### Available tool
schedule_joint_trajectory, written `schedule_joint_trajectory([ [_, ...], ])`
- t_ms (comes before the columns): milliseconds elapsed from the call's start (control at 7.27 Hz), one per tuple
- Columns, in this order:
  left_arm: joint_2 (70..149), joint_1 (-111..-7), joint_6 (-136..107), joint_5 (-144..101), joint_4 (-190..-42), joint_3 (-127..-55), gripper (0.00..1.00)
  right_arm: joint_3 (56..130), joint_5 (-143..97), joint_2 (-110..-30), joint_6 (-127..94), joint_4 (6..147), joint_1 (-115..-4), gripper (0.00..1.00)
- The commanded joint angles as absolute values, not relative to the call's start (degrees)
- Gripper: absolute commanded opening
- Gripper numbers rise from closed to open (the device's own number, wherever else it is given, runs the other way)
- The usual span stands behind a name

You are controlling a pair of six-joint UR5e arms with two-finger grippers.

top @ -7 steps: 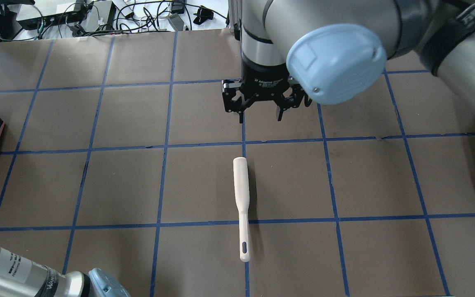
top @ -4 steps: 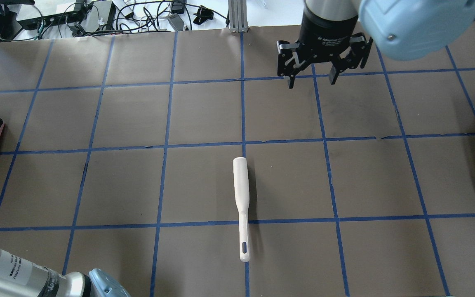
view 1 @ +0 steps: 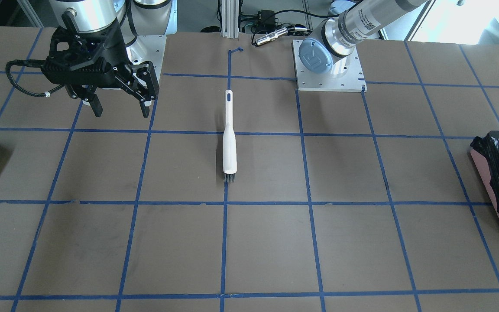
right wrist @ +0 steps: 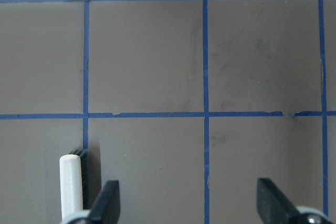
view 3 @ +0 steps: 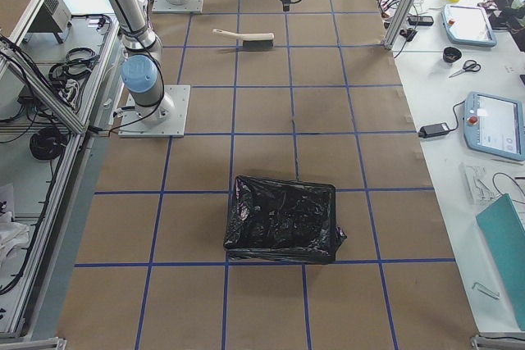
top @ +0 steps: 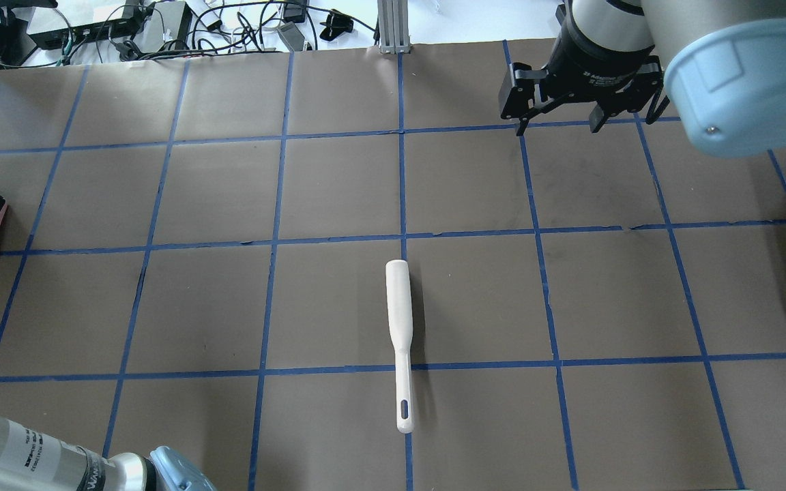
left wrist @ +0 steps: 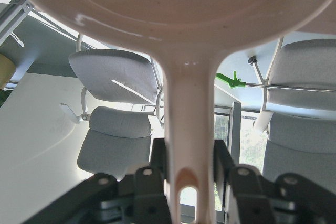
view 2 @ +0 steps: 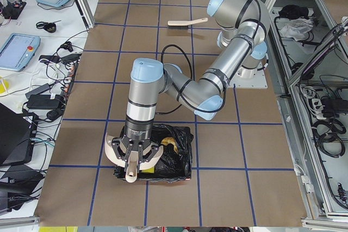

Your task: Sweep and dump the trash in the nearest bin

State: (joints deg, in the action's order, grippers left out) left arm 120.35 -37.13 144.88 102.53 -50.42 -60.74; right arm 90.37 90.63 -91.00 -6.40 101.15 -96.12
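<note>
Swung to the overhead frame's upper right, right gripper (top: pixel 559 126) hangs wide open and empty, well apart from the brush (top: pixel 398 320); left gripper (view 2: pixel 134 162) clamps the dustpan (view 2: pixel 112 150) handle over the bin (view 2: pixel 176 164), yellowish trash (view 2: pixel 169 143) inside

Brown table (view 1: pixel 267 251) gridded with blue tape (view 1: pixel 310 203).
</note>
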Motion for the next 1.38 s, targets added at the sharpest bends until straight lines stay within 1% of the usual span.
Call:
schedule_joint_trajectory([
  [0,119.36,-39.36,137.06,96.97,-56.84,-61.17,0.00,89.05,90.62,-91.14,-6.50,102.22,-94.32,1.00],
  [275,118.83,-44.89,127.75,96.51,-60.80,-61.61,0.00,85.01,90.09,-90.53,-6.50,94.27,-93.34,1.00],
  [550,119.52,-48.94,119.04,93.79,-62.57,-62.14,0.00,84.90,90.09,-90.26,-6.24,92.90,-93.34,1.00],
  [688,119.36,-51.04,114.04,93.61,-62.58,-64.49,0.00,84.99,90.09,-90.44,-5.89,92.73,-93.43,1.00],
  [826,118.14,-54.11,108.51,93.52,-62.49,-68.34,0.00,84.99,90.26,-90.79,-5.89,92.64,-93.51,1.00],
  [963,116.91,-57.71,99.41,93.60,-62.40,-71.16,0.00,84.47,90.35,-90.88,-5.98,89.85,-93.52,1.00],
  [1239,115.84,-60.81,87.34,93.69,-63.27,-72.59,0.00,84.20,90.44,-90.97,-5.98,87.63,-93.52,1.00],
])
